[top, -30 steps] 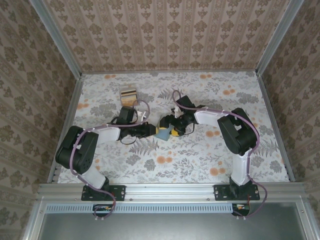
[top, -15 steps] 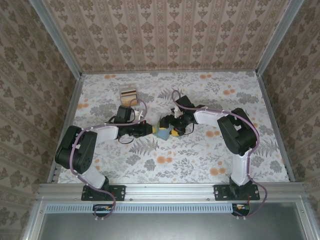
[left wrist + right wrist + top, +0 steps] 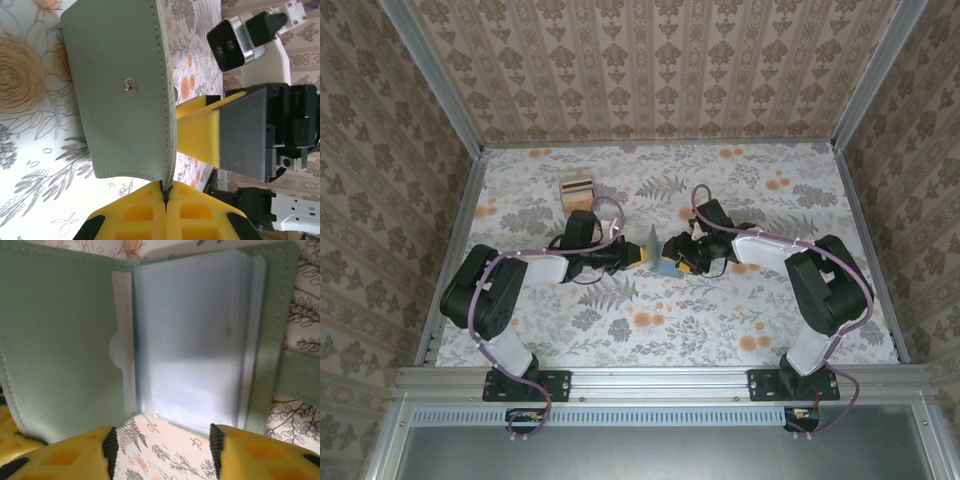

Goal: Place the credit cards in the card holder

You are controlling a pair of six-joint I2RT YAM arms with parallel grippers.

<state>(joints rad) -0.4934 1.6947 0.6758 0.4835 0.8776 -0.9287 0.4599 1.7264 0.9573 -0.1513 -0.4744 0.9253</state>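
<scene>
Clear pockets (image 3: 192, 335) inside green card holder (image 3: 55, 330)

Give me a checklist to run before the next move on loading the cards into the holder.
1. Left gripper shut on the holder edge: ok.
2. Holder open, pockets facing the right gripper: ok.
3. Right gripper open, nothing in it: ok.
4. Card in hand for inserting: not ok; the cards sit at the rear left of the table, away from both grippers.
5. Pockets free: cannot tell; the plastic is cloudy.
</scene>
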